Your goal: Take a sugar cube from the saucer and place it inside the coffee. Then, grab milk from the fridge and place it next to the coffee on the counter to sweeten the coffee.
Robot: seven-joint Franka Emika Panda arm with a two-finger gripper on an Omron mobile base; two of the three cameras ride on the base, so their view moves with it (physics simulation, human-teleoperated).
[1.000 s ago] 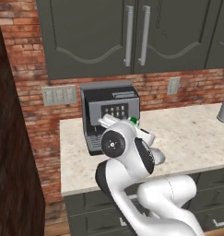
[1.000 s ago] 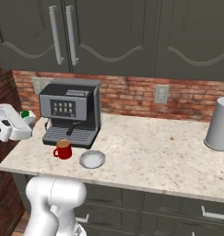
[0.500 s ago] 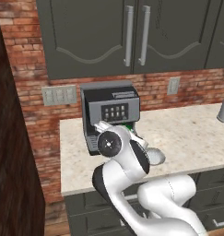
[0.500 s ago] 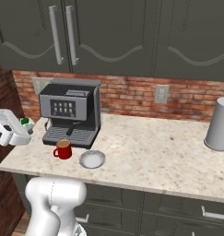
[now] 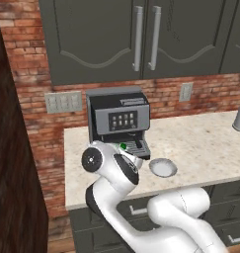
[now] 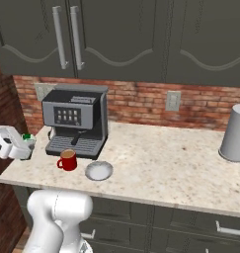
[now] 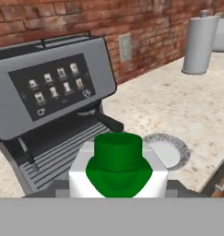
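Observation:
My gripper is shut on the milk, a white carton with a green cap, held at the left end of the counter beside the coffee machine. A bit of the milk's green top shows past my arm. The coffee, a red mug, stands in front of the machine, to the right of my hand. The light-grey saucer lies just right of the mug, and the saucer appears beyond the carton. The sugar cube is hidden. The fridge is out of view.
The grey-black coffee machine stands against the brick wall, close behind the mug. A tall grey canister sits at the counter's far right. Dark green wall cabinets hang above. Bare counter stretches between saucer and canister.
My hand with the milk has sunk a little toward the counter's left end, and the elbow has swung left. Mug and saucer have not moved.

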